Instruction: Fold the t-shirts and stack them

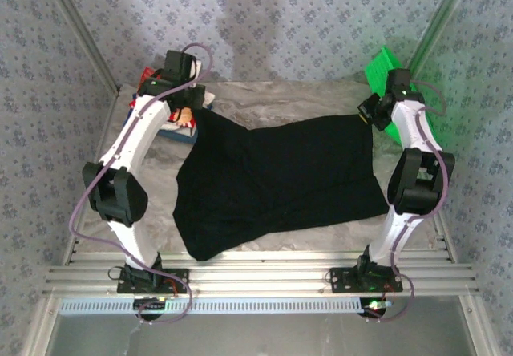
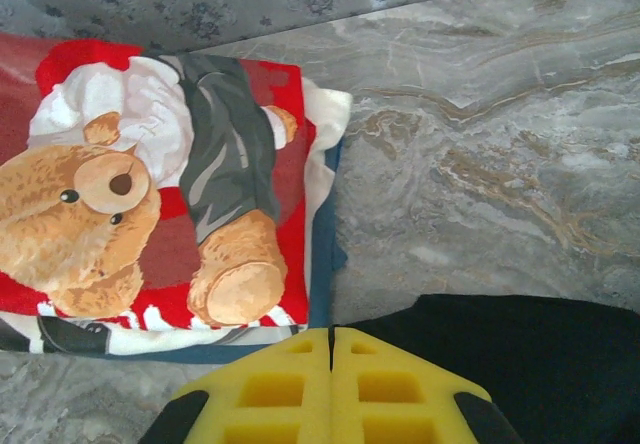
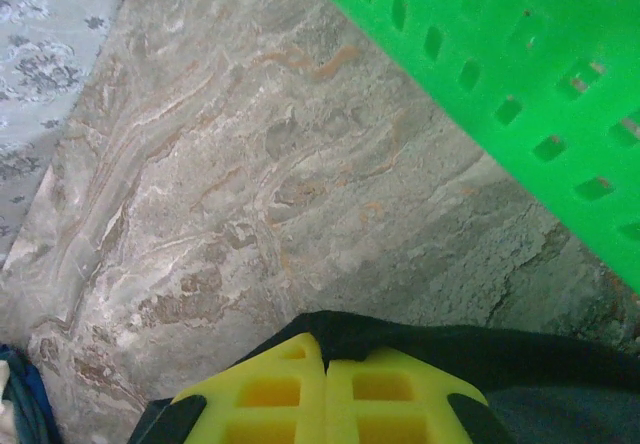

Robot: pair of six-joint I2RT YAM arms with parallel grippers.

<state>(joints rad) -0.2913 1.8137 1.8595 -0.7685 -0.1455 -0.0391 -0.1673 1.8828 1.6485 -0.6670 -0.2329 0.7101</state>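
Black shirt [image 1: 280, 180] spread; bear-print [image 2: 150, 194] apparently folded.

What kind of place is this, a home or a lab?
Probably a lab test booth: grey floral-patterned walls on metal framing, a marble-look tabletop, and slotted aluminium rails holding the arms' bases.

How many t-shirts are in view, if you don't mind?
4: the black t-shirt spread mid-table, the teddy-bear t-shirt at far left, the white and dark blue t-shirts beneath it; others may be hidden.
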